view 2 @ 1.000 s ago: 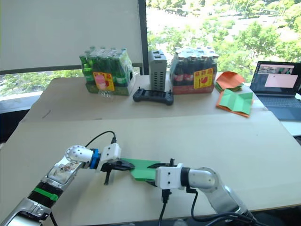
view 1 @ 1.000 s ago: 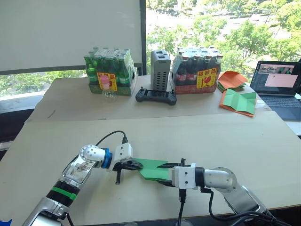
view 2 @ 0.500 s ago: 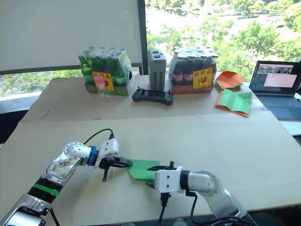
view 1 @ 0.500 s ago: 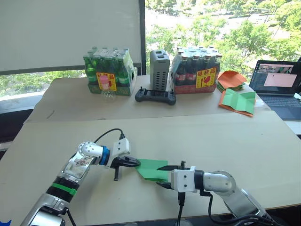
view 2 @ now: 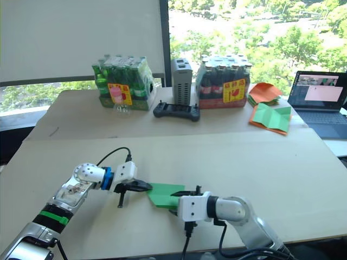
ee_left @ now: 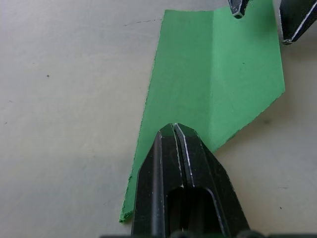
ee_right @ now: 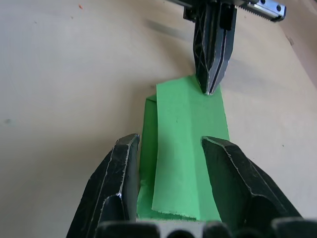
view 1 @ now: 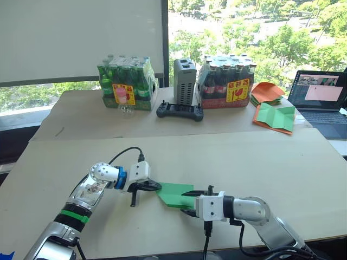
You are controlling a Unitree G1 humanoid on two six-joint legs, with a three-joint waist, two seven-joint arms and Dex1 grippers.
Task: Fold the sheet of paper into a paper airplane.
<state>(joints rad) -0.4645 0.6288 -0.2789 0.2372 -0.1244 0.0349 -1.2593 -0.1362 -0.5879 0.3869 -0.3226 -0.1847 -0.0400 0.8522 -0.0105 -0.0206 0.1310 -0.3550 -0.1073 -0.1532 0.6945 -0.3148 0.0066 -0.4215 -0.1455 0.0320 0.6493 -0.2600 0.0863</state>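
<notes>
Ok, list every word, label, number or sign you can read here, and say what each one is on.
No text here can be read.
Yellow and red label on the green bottle pack: printing too small to read.
Yellow and red label on the dark bottle pack: also too small.
Laptop screen: picture areas, no legible words.
Grey box, controller, sheet of paper: no markings seen.

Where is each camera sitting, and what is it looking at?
Left eye, right eye: on the head, looking down over both arms at the table.
Left wrist: on the left arm, along the shut left gripper pressing the sheet of paper.
Right wrist: on the right arm, along the open right gripper.
Both wrist views share the paper and the other gripper.
</notes>
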